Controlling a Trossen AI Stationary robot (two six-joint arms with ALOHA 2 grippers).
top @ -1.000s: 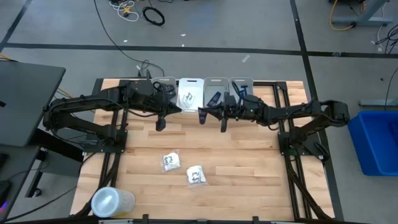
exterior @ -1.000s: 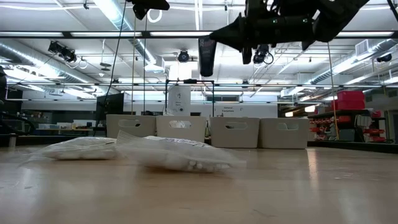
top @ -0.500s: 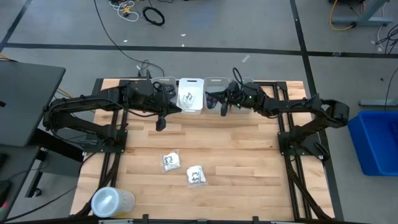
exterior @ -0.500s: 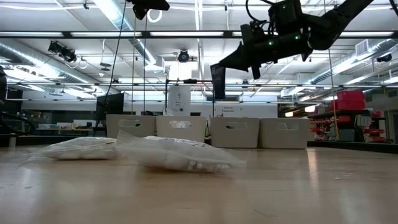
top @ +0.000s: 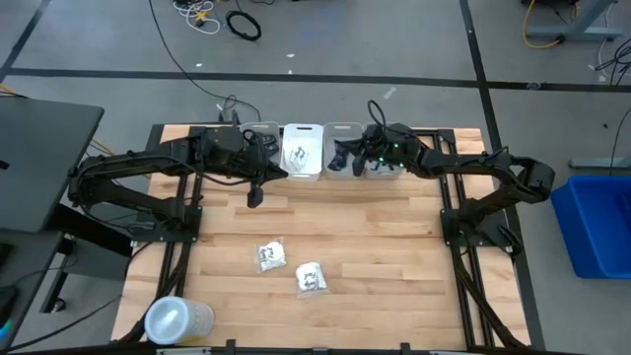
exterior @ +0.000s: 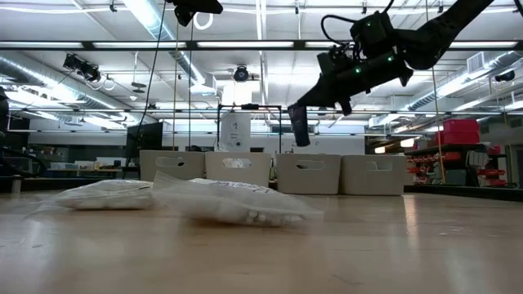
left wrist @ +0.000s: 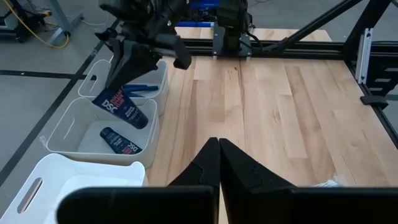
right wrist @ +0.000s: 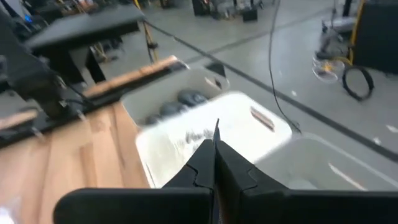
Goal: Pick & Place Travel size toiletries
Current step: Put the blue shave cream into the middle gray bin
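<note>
My right gripper (left wrist: 122, 84) hovers over the row of bins at the table's far edge, shut on a dark tube with white print (left wrist: 124, 107), which the low view shows as the tube (exterior: 300, 128). Below it, a second dark tube (left wrist: 118, 140) lies flat in a grey bin (left wrist: 68, 127). Blue razors (left wrist: 142, 89) lie in the bin beside it. Two white packets (top: 269, 254) (top: 311, 278) lie flat on the table's near half. My left gripper (top: 254, 196) waits, shut, above the wood just before the bins. My right gripper pinches the dark tube at its upper part (left wrist: 113, 94), with the fingers (left wrist: 127, 65) coming down from above at a slant. The tube is lifted clear and hangs tilted below the fingers, over the wall between two bins. The fingers hide the exact spot of contact.
Several bins stand side by side along the far edge: a white one (top: 302, 150) with packets in it, and one (right wrist: 180, 99) with dark oval cases. A clear plastic cup (top: 177, 319) lies at the near left corner. Bare wood (top: 394, 247) spreads between the bins and the packets.
My right gripper has carried the dark tube from above the bare wood toward the table's far edge and a little to the right. It now hangs over the bins, lower than before. The left arm and the packets have not moved.
</note>
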